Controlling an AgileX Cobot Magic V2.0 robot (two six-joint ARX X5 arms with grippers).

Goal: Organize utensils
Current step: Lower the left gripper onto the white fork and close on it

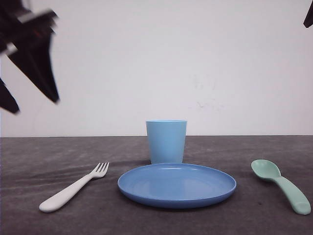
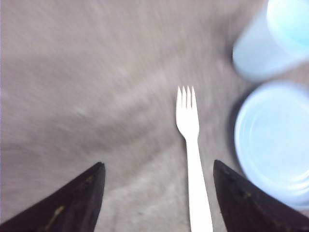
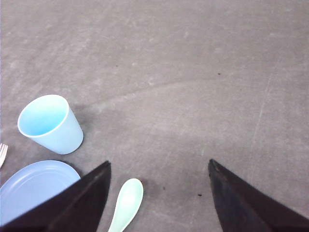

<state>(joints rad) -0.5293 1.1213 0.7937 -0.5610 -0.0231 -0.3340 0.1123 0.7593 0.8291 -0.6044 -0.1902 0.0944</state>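
Left wrist view shows the left gripper (image 2: 157, 203) spread wide above the white fork (image 2: 191, 159) lying left of the blue plate (image 2: 270, 145), so it should descend centred across the slim handle, while the right gripper (image 3: 159, 203), also parted, hovers near the green spoon (image 3: 126, 203).

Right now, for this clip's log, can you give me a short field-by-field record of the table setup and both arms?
surface: dark grey table
plate: blue plate, centre front
cup: light blue cup, upright, just behind the plate
fork: white fork, lying left of the plate, tines toward the cup side
spoon: mint-green spoon, lying right of the plate, bowl away from the camera
left gripper: open, raised above the fork, motion-blurred
right gripper: open, above the table near the spoon
utensils held: none
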